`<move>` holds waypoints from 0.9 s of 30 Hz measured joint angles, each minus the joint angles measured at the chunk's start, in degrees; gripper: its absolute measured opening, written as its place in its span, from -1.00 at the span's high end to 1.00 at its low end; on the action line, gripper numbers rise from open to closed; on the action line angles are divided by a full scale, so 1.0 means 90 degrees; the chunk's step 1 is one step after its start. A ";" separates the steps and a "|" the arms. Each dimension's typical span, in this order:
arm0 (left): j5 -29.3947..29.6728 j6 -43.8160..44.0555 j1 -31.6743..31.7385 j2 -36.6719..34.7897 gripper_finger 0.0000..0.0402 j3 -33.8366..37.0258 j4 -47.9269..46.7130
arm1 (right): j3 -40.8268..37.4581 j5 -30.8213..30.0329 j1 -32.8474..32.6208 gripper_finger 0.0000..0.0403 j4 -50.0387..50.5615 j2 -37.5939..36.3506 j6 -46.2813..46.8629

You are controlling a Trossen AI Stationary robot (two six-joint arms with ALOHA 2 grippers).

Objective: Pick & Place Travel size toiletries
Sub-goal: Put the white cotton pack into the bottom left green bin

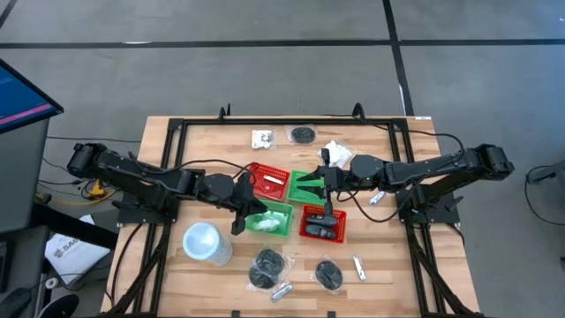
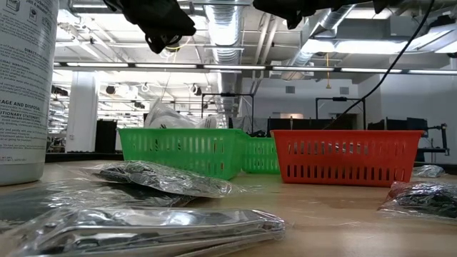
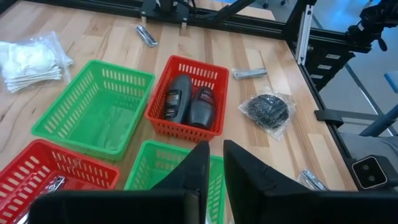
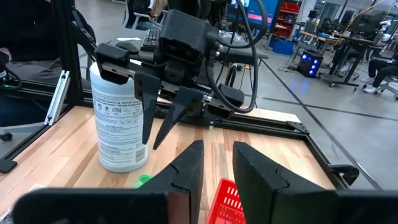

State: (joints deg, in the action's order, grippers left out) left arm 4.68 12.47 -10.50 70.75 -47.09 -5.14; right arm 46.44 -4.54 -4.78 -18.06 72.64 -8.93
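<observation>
Drop-off looks like the step in hand: the left gripper (image 1: 238, 221) hangs by the near green basket (image 1: 284, 212), fingers a small way apart with nothing between them, and a white packet (image 1: 263, 223) lies inside that basket. To do it well, I'd open wider, then lift straight up clear of the rim so a finger can't snag the crinkly wrap or tip the basket. The right gripper (image 1: 328, 208) hovers over the far green basket, jaws slightly parted and empty as far as I can see. The near red basket holds two dark bottles (image 3: 189, 106). The far green basket (image 3: 93, 112) looks empty, and the far red basket (image 3: 37, 163) has one small silvery piece (image 3: 56, 182). Plenty is loose on the table: black bundles (image 1: 267, 265), silvery tubes (image 1: 359, 267), and more white packets (image 1: 335, 152) at the back.
</observation>
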 joint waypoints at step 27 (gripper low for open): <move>0.0649 0.0050 0.1862 0.0002 0.78 0.0000 0.0004 | 0.0000 0.0000 0.0000 0.62 0.0000 0.0000 -0.0001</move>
State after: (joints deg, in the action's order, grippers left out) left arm 10.52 12.92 6.26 70.76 -47.09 -5.10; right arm 46.44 -4.54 -4.78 -18.06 72.64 -8.93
